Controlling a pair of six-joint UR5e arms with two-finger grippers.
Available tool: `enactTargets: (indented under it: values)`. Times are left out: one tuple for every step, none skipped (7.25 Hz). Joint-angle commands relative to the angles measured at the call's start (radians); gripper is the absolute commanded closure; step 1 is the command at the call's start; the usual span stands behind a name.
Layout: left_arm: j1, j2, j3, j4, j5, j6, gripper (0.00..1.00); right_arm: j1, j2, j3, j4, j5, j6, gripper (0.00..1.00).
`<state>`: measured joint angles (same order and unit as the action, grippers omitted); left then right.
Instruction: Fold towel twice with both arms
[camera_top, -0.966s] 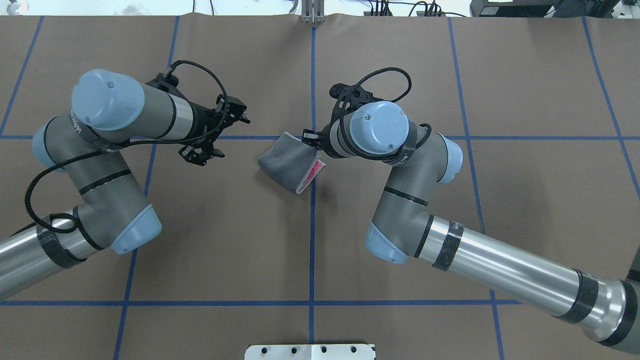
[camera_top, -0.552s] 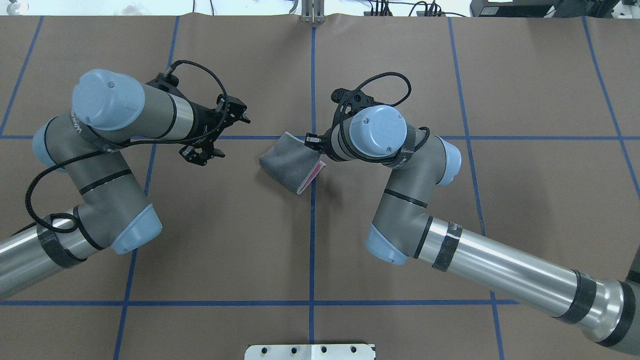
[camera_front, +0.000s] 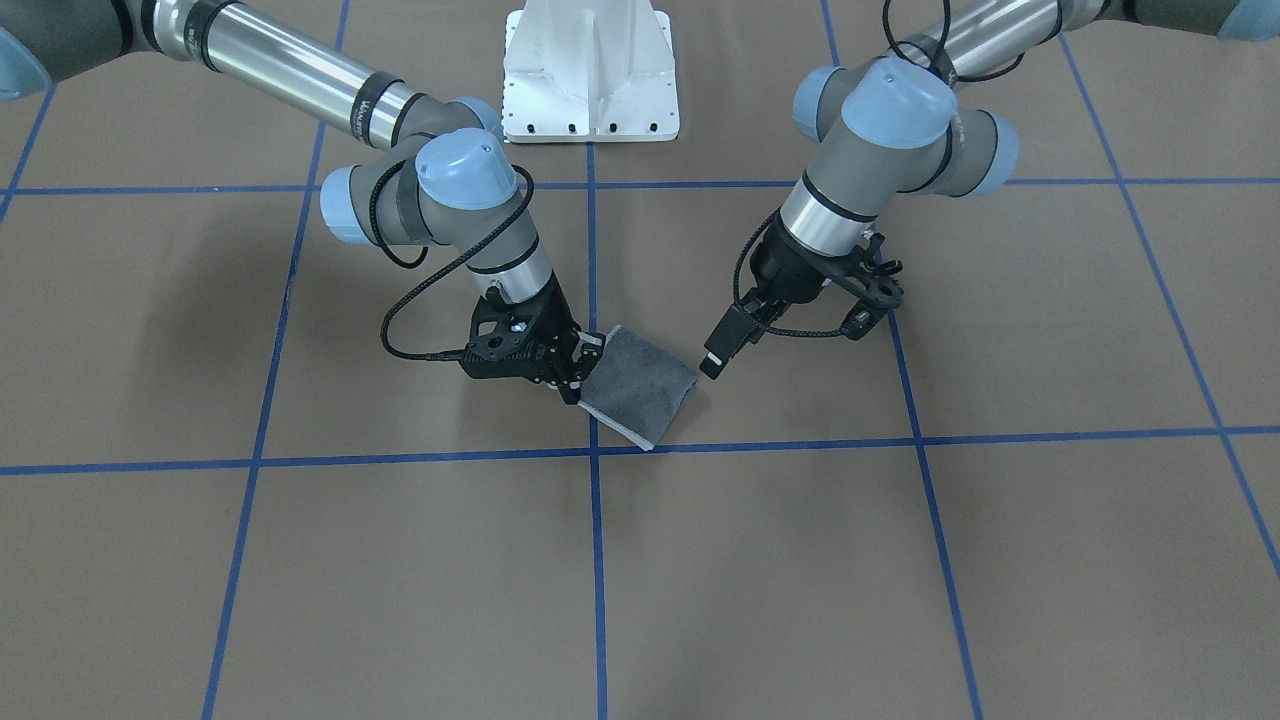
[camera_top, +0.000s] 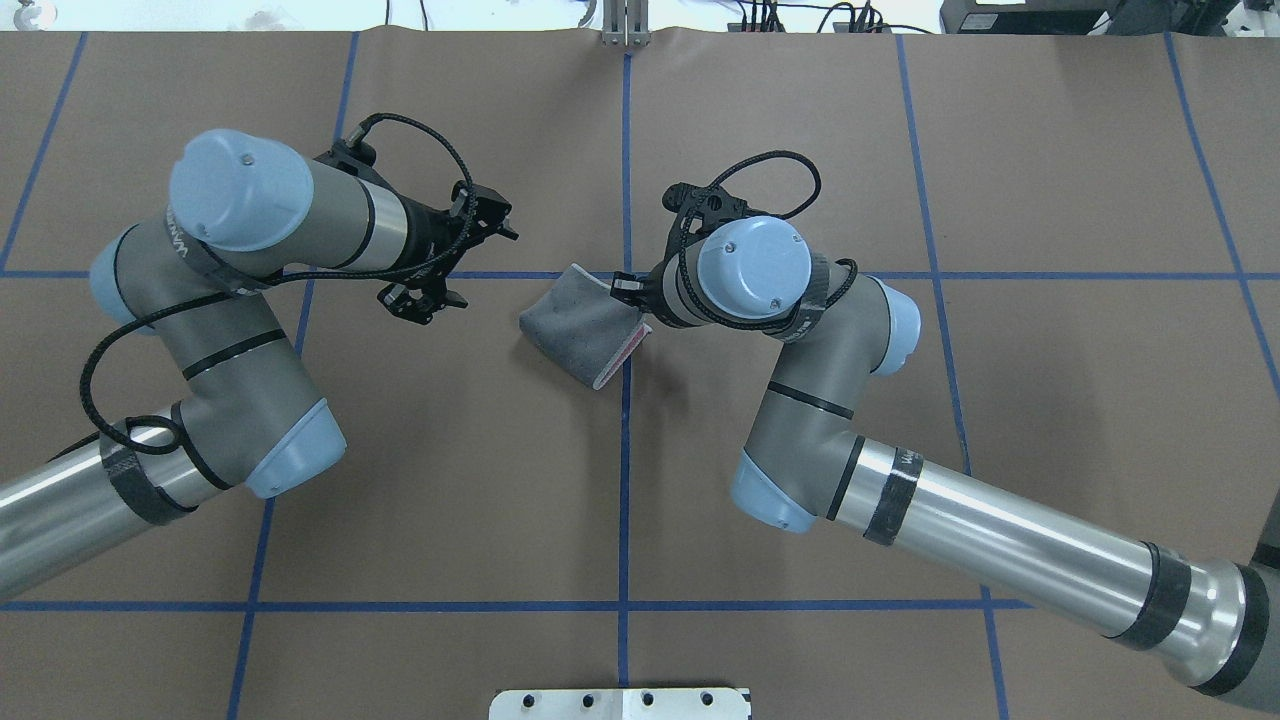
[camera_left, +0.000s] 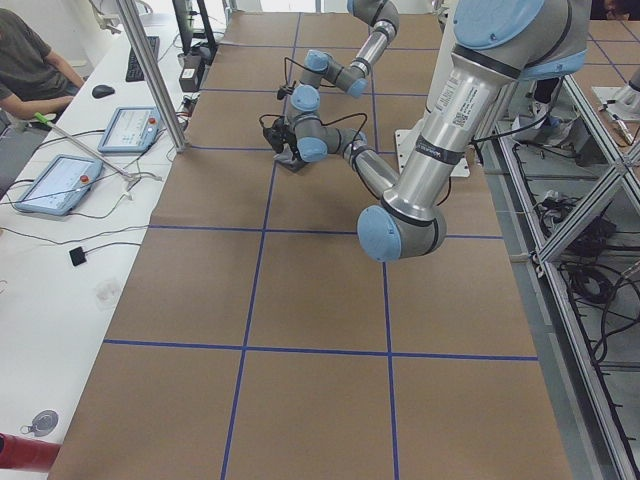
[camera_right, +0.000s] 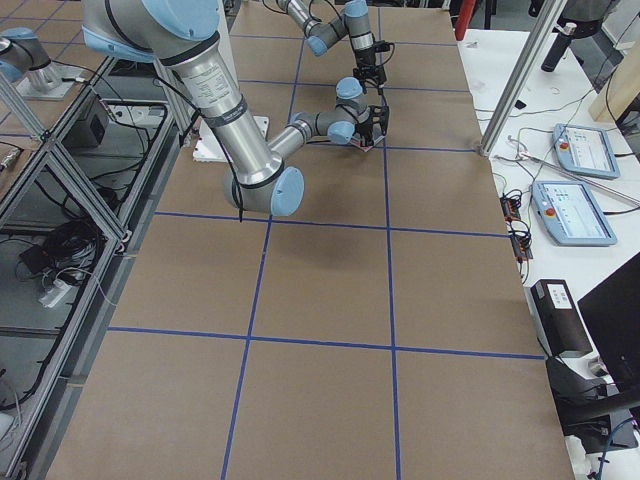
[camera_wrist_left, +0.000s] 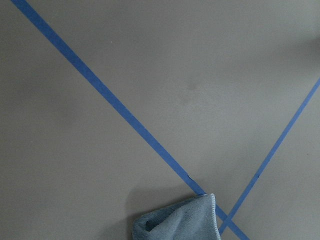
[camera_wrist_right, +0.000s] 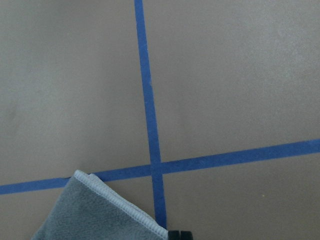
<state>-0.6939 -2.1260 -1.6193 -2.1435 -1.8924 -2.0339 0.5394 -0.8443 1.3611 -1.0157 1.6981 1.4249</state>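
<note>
While the right arm's black claw (camera_front: 577, 372) pinches one edge of the small folded terry towel (camera_front: 640, 388), dark grey face up, the cloth lies near the blue tape crossing (camera_top: 626, 275) on the brown counter (camera_top: 640, 480). Just beside the towel's other side, apart from it, the left arm's claw (camera_front: 712, 362) hangs with its fingers wide open. A white bolted pedestal base (camera_front: 590, 70) stands well behind.
</note>
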Motion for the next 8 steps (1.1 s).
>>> enactTargets:
  values:
    - [0.017, -0.042, 0.033, -0.033, 0.051, -0.023, 0.00, -0.001, 0.001, 0.000, 0.000, 0.000, 0.000, 0.92]
    - [0.051, -0.052, 0.070, -0.106, 0.126, -0.022, 0.00, -0.001, 0.001, 0.001, 0.000, 0.000, 0.002, 0.93]
    - [0.054, -0.057, 0.100, -0.143, 0.133, -0.022, 0.00, -0.001, 0.001, 0.001, 0.000, 0.000, 0.000, 0.93]
    - [0.056, -0.058, 0.104, -0.148, 0.136, -0.022, 0.00, -0.001, 0.001, 0.001, 0.002, 0.000, 0.002, 0.93]
    - [0.059, -0.060, 0.128, -0.174, 0.153, -0.023, 0.00, -0.001, 0.001, 0.001, 0.002, 0.000, 0.002, 0.93]
    - [0.074, -0.060, 0.168, -0.231, 0.176, -0.023, 0.00, -0.001, 0.001, 0.001, 0.002, 0.000, 0.002, 0.93]
    - [0.080, -0.060, 0.186, -0.239, 0.177, -0.023, 0.00, -0.001, 0.001, 0.001, 0.002, 0.000, 0.002, 0.93]
    - [0.089, -0.063, 0.208, -0.246, 0.177, -0.023, 0.00, -0.001, 0.001, 0.001, 0.002, 0.000, 0.002, 0.93]
